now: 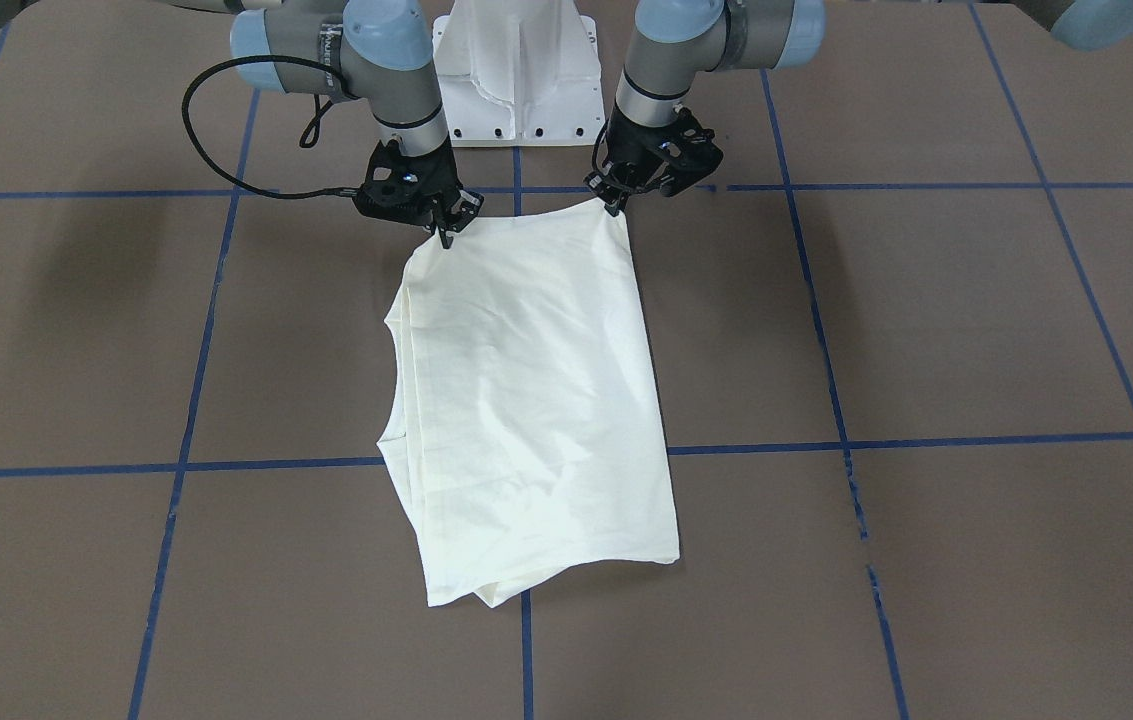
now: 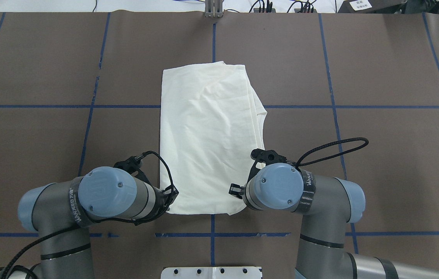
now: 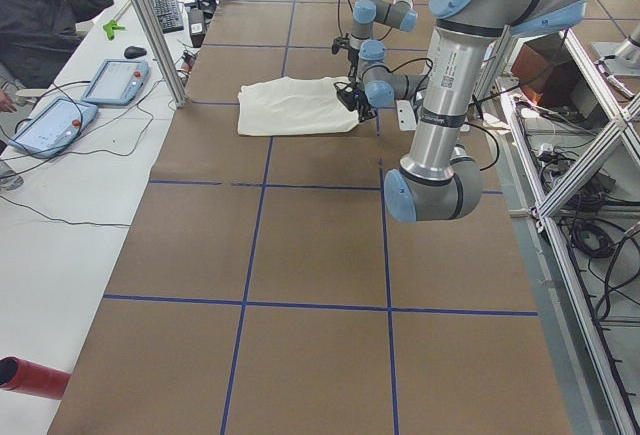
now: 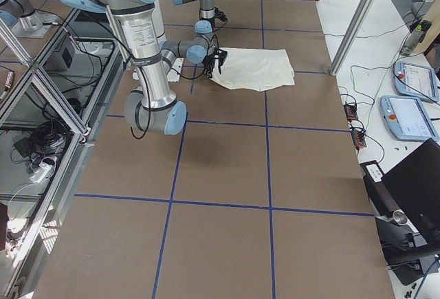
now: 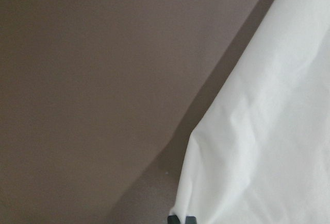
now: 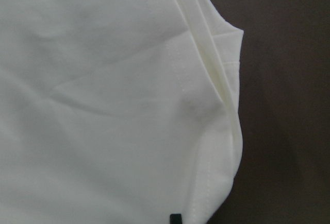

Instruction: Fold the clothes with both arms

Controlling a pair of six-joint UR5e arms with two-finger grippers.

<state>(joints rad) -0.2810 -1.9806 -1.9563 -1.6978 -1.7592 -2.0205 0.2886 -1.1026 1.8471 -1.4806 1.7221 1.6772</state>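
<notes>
Here, a cream long-sleeved T-shirt (image 1: 536, 400) lies on the brown worktop (image 1: 926, 320), folded into a narrow panel with a plain face up and no print showing. Its long axis runs straight away from the robot's white pedestal (image 1: 518, 70), roughly along the blue tape line down the middle of the worktop. Layered edges stack along the side of the right arm (image 1: 386, 60), and a straight edge runs along the side of the left arm (image 1: 666, 60). The arms stand over the short end nearest the pedestal, one at each corner. The left fingers (image 1: 614, 200) meet the corner on the straight-edged side, the right fingers (image 1: 445, 228) the corner on the layered side. Both pairs look drawn together on the cloth, and each corner peaks slightly toward them, so each pair appears clamped on its corner; the wrist views show only dark tips at the cloth's edge. The whole garment therefore extends away from both pairs of fingers toward the far end, and neither arm is nearer. The coming move is probably to lift this near edge and pull the garment back toward the pedestal, both arms level; uneven travel could skew the fold.
</notes>
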